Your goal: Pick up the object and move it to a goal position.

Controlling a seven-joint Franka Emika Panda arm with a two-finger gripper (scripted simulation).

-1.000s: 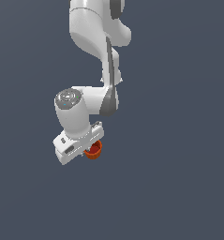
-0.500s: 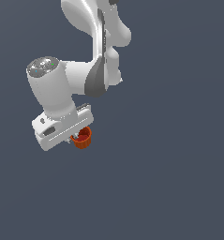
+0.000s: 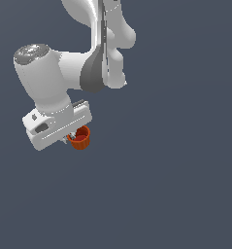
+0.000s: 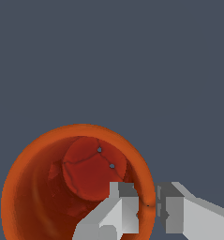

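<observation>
Exterior view: gripper (image 3: 74, 138), fingers (image 4: 118, 211) pinching the cup (image 3: 80, 137) wall, is carrying it toward that view's left, transport underway.

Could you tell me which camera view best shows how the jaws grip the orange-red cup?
The wrist view: the cup fills its lower left, with one jaw inside the rim and one outside, pinching the wall. The exterior view shows only a small cup beneath the gripper, contact hidden.
</observation>
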